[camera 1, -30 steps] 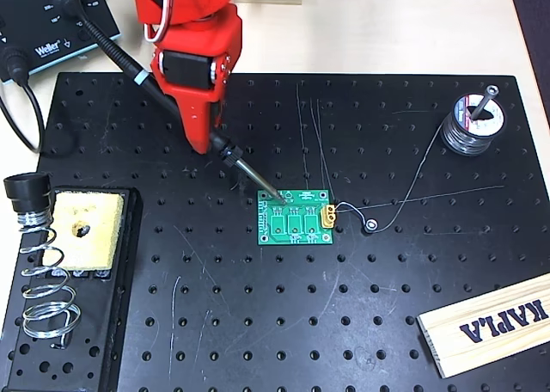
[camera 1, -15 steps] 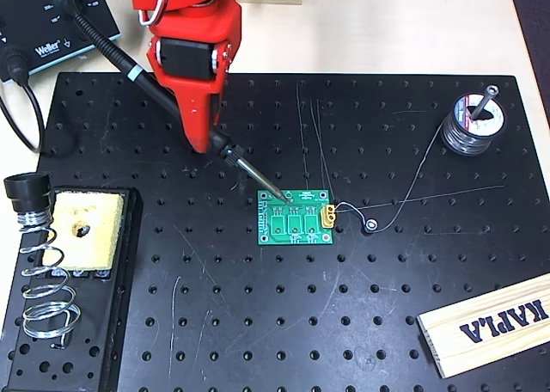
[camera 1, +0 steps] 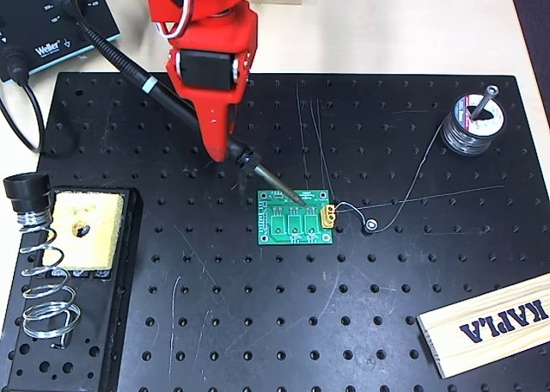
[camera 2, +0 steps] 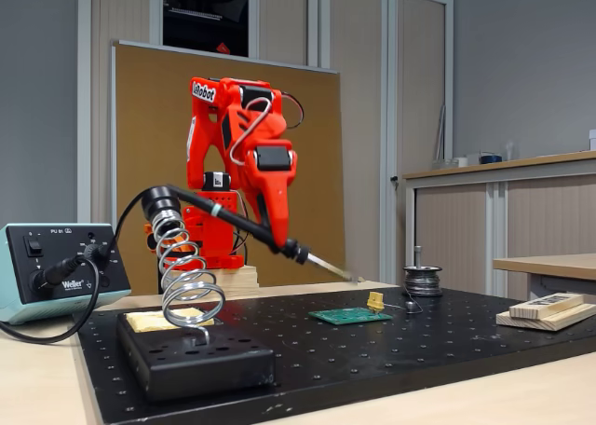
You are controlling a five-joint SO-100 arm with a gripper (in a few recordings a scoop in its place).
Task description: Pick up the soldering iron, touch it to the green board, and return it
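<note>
The gripper (camera 1: 225, 147) is clamping the soldering iron (camera 1: 258, 170), its tip slanting down-right and hovering over the green board (camera 1: 296, 217).

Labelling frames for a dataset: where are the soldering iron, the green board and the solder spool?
soldering iron (camera 1: 273, 182), overhead view, metal tip shaft.
green board (camera 1: 295, 221), overhead view, board centre.
solder spool (camera 1: 473, 123), overhead view, top of the wound wire.

Perforated board (camera 1: 258, 323): black, covers most of the table.
Stand (camera 1: 64, 289): bottom left overhead, silver coil (camera 1: 43, 280), yellow sponge (camera 1: 84, 229).
Station (camera 1: 43, 18): top left corner.
Solder spool (camera 1: 473, 121): right.
Wood block (camera 1: 490, 323): bottom right, printed KAPLA.
</note>
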